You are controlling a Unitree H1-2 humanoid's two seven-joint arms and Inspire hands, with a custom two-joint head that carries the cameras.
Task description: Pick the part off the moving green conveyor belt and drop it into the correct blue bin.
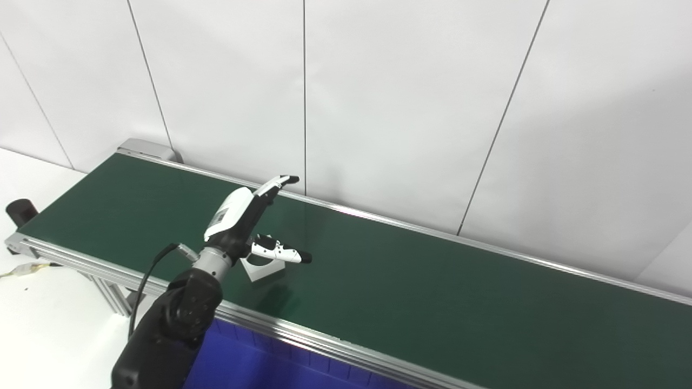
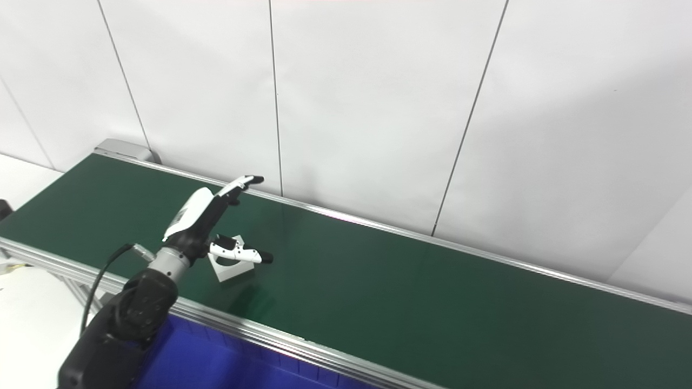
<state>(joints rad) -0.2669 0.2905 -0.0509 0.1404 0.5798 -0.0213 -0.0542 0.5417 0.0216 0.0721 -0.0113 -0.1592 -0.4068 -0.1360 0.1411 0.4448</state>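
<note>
left eye view
my left hand [image 1: 240,216]: over the belt, fingers spread apart and stretched toward the wall, thumb [image 1: 281,252] swung out sideways. Holding nothing.
part [image 1: 263,268]: small white block with a round hole, flat on the green belt [image 1: 432,292], under my thumb and near the front rail. Can't tell if the thumb touches it.
why: I read it as a pre-grasp pose, hand wide so the part rides into the gap before I close.
blue bin [image 1: 259,362]: below the front rail, beside my forearm, so a short pull back gets me over it.

right eye view
part [image 2: 230,266]: same spot, corner sticking out below my thumb [image 2: 243,253], clear belt to the right of it.
left hand [image 2: 203,213]: spread, not clamped.
blue bin [image 2: 216,367]: only an edge shows; can't see the dividers, so the correct bin is unclear.
right hand: not in either view.
</note>
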